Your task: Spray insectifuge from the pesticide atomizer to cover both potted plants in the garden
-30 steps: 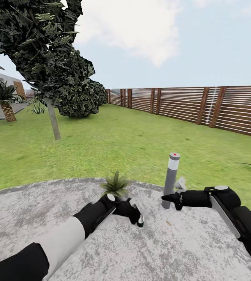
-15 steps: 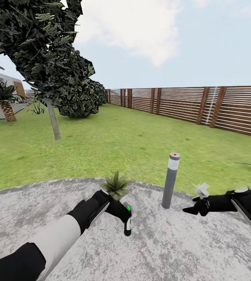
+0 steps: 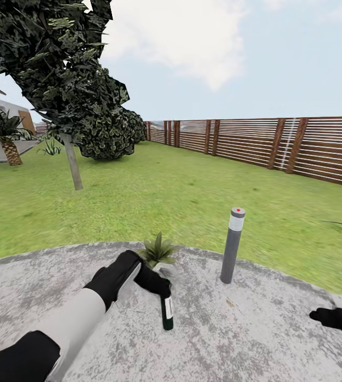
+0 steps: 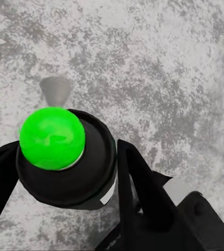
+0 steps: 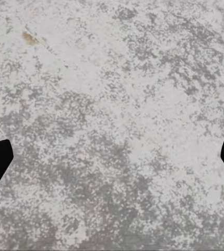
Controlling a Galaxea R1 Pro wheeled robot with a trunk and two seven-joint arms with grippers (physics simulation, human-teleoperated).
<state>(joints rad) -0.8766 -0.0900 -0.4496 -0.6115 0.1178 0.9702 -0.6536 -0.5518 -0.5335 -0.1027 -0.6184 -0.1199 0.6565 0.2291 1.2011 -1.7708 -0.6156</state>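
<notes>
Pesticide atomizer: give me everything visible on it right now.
The pesticide atomizer is a slim dark green bottle with a white label band. It hangs roughly upright just above the grey paved patio, in front of the low potted plant, with the left tool closed around its upper end. In the left wrist view its top is a bright green rounded cap on a dark collar, a black finger on either side.

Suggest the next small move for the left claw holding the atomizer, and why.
Probably swing the pesticide atomizer up toward the potted plant. The left claw grips the bottle hanging upright above the paved patio, and the plant sits just behind it.
</notes>
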